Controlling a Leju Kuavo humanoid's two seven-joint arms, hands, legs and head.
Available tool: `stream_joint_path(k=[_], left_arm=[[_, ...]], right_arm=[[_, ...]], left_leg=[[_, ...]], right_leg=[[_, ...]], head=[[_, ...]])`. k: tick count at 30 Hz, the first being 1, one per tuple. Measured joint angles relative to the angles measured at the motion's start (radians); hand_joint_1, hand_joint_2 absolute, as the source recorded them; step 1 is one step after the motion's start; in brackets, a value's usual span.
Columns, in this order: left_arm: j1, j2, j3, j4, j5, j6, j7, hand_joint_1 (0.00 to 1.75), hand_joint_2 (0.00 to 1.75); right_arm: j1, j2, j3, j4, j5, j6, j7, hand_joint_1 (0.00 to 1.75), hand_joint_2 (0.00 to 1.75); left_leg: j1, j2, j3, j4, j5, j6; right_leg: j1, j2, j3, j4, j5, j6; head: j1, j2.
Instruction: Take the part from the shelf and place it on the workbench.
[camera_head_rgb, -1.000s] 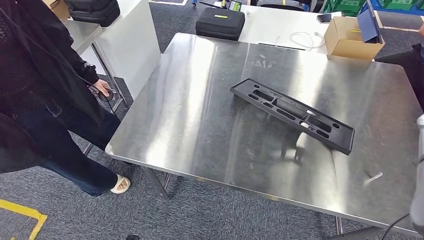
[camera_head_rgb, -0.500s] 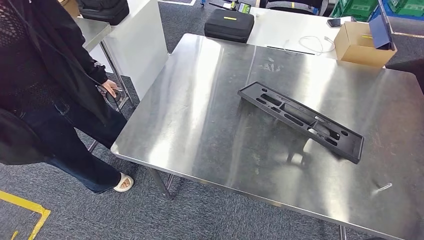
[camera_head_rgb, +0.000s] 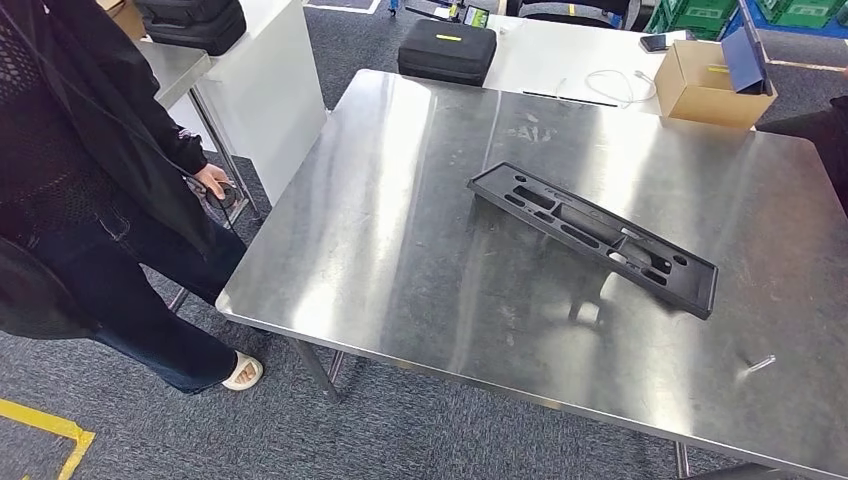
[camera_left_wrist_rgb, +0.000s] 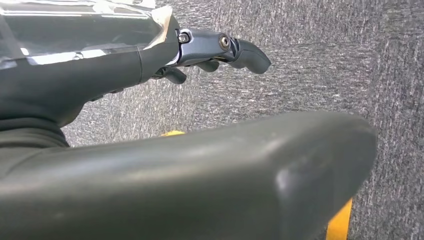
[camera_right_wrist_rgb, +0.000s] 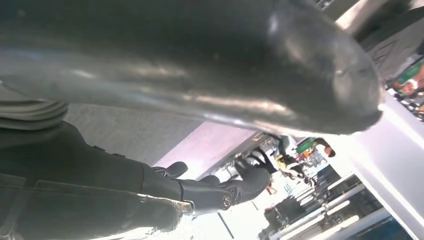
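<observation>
The part (camera_head_rgb: 592, 238), a long black moulded tray with slots and cut-outs, lies flat on the steel surface (camera_head_rgb: 400, 240), set diagonally, one end toward ten o'clock and the other toward four o'clock, in the right half of the top. Nothing touches it. Near the surface's edge at about five o'clock from the part sits a small metal pin or screw (camera_head_rgb: 757, 364), well apart from it.

My left hand (camera_left_wrist_rgb: 220, 50) hangs over grey carpet (camera_left_wrist_rgb: 320, 60), fingers apart and slightly curled, holding nothing. My right hand (camera_right_wrist_rgb: 220, 192) is empty too, thumb and fingers spread with open space between them.

Beyond the surface at twelve o'clock there's a white table (camera_head_rgb: 560, 50) carrying a black case (camera_head_rgb: 447, 48) and a white cable (camera_head_rgb: 605, 85); at one o'clock, a cardboard box (camera_head_rgb: 708, 84). Out at nine o'clock a person (camera_head_rgb: 80, 190) in dark clothes stands beside the surface, one hand (camera_head_rgb: 212, 180) on a small dark object. A yellow floor line (camera_head_rgb: 45, 425) shows at seven o'clock.
</observation>
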Motion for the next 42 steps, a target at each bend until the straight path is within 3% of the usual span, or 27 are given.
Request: stream_joint_path(k=[4,6,8,10,17,19,24,31,36,42], left_arm=[[0.002,0.0,0.007,0.0,0.006,0.019,-0.002,0.0,0.0],[0.003,-0.002,0.012,0.0,0.009,0.029,-0.008,0.0,0.87],[0.004,-0.005,0.015,0.0,0.011,0.034,-0.015,0.0,0.87],[0.004,-0.007,0.022,0.0,0.009,0.036,-0.02,0.0,0.0],[-0.002,-0.016,0.039,0.0,0.001,0.024,-0.009,0.0,0.0],[-0.003,-0.016,0.041,0.0,0.0,0.024,-0.007,0.0,0.0],[-0.004,-0.016,0.044,0.0,0.0,0.024,-0.002,0.0,0.0],[-0.008,-0.017,0.054,0.0,-0.001,0.021,0.018,0.0,0.0],[-0.019,-0.017,0.055,0.0,-0.017,0.022,0.045,0.0,0.0],[-0.025,-0.017,0.055,0.0,-0.018,0.031,0.066,0.0,0.0]], right_arm=[[0.004,0.053,-0.028,-0.011,0.125,0.0,0.044,0.0,0.0],[0.002,0.095,-0.039,0.0,0.223,-0.001,0.076,0.0,0.0],[-0.002,0.144,-0.051,0.017,0.312,-0.001,0.104,0.0,0.0],[-0.01,0.201,-0.066,0.037,0.358,-0.001,0.119,0.0,0.0],[-0.054,0.445,-0.11,0.206,0.446,0.028,0.239,0.0,0.0],[-0.061,0.493,-0.11,0.237,0.452,0.033,0.253,0.0,0.0],[-0.071,0.547,-0.11,0.275,0.46,0.048,0.267,0.0,0.0],[-0.077,0.652,-0.064,0.322,0.593,0.197,0.361,0.0,0.0],[-0.079,0.734,0.025,0.345,0.675,0.244,0.342,0.0,0.0],[-0.087,0.764,0.087,0.354,0.697,0.256,0.332,0.0,0.0]], left_leg=[[0.0,0.0,0.001,0.0,0.0,0.0],[0.001,0.001,0.001,0.0,0.0,0.0],[0.001,0.001,0.001,0.0,0.0,0.0],[0.002,0.001,0.002,0.0,0.0,0.0],[0.006,0.005,0.003,-0.001,0.0,-0.002],[0.006,0.005,0.004,-0.001,0.0,-0.003],[0.006,0.005,0.004,-0.001,0.001,-0.004],[0.005,0.005,0.004,-0.001,0.001,-0.004],[0.005,0.005,0.004,-0.001,0.001,-0.004],[0.002,0.005,0.004,0.0,0.001,-0.004]], right_leg=[[0.0,0.001,0.001,0.0,0.0,0.0],[0.001,0.001,0.001,0.0,0.0,0.0],[0.001,0.001,0.001,0.0,0.0,0.0],[0.002,0.001,0.001,0.0,0.0,0.0],[0.006,0.003,0.003,0.0,0.0,-0.001],[0.006,0.003,0.003,0.001,0.0,-0.001],[0.005,0.003,0.003,0.001,0.0,-0.001],[0.004,0.003,0.003,0.001,0.0,-0.001],[0.004,0.003,0.003,0.001,0.0,-0.001],[0.001,0.003,0.004,0.001,0.0,-0.001]], head=[[0.0,0.0],[0.0,0.0],[0.0,0.0],[0.0,0.0],[0.0,0.0],[0.0,0.0],[0.0,0.0],[0.0,0.0],[0.0,0.0],[0.0,0.0]])
